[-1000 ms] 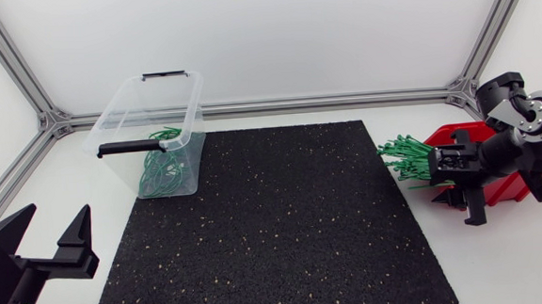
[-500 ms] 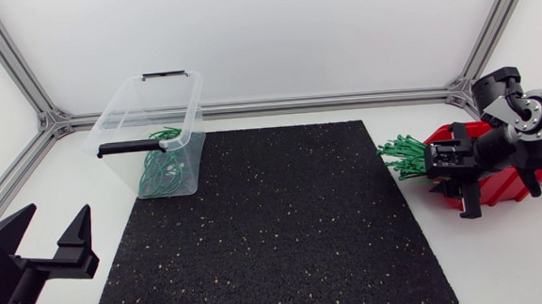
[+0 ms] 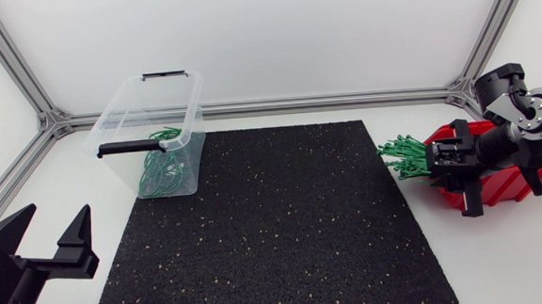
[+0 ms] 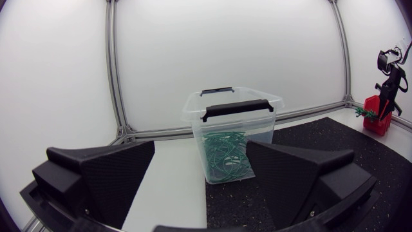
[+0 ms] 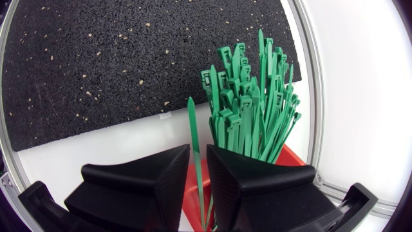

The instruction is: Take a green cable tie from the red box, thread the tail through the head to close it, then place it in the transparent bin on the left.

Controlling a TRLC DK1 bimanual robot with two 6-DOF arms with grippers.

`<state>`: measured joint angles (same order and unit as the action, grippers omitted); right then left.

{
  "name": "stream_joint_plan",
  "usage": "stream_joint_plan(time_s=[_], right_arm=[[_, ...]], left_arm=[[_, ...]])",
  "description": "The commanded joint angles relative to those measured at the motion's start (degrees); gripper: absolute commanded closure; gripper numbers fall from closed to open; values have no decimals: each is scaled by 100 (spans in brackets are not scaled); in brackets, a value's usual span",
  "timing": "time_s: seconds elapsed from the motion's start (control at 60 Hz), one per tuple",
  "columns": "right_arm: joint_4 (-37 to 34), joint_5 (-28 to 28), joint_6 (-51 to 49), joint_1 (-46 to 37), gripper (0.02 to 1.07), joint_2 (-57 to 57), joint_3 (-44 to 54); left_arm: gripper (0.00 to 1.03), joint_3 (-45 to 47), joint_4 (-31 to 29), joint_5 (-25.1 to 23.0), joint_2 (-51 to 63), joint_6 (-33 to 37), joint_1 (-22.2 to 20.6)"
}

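At the right edge of the bench [image 3: 503, 251], the right hand [image 5: 197, 158] sits over the red box [image 3: 504, 187], its two fingers drawn almost together but not yet gripping the single green cable tie [image 5: 193, 129] that stands up between them. Just beside that tie, a dense bundle of green ties [image 5: 254, 116] fans out of the box, their ends projecting over the box's rim towards the black speckled mat [image 3: 276, 227] that covers the middle of the bench. At the near left corner, the left hand [image 3: 57, 222] is beside the mat, well apart from every object, its broad fingers spread wide with nothing between them. Ahead of it, the transparent bin [image 4: 257, 125] stands upright on the bench at the mat's far left corner, with a black handle on its near and far rims. Inside the bin, a loose tangle of looped ties [image 4: 225, 151] lies on the floor and leans against the wall nearest the mat. The bin and the red box are at opposite sides of the bench, with the mat between them.
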<state>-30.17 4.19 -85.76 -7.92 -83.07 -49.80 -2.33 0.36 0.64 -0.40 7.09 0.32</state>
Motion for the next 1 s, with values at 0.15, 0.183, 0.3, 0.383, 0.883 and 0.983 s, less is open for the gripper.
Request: stream_joint_plan(time_s=[0.15,0.183,0.3,0.383,0.883,0.983], right_arm=[[-138,-41,-143,28,93,-17,-21],[-138,-41,-143,19,93,-34,-21],[-182,-49,-126,19,94,-87,-30],[-261,-58,-108,19,101,-96,-100],[-569,320,138,63,101,528,-680],[-797,513,287,63,101,766,-1005]], left_arm=[[4,224,-115,-56,-21,-120,39],[4,224,-115,-56,-21,-120,39],[4,224,-115,-56,-21,-120,39],[4,224,-115,-47,-21,-120,30],[4,224,-115,-56,-21,-120,21],[4,224,-115,-56,-21,-120,21]])
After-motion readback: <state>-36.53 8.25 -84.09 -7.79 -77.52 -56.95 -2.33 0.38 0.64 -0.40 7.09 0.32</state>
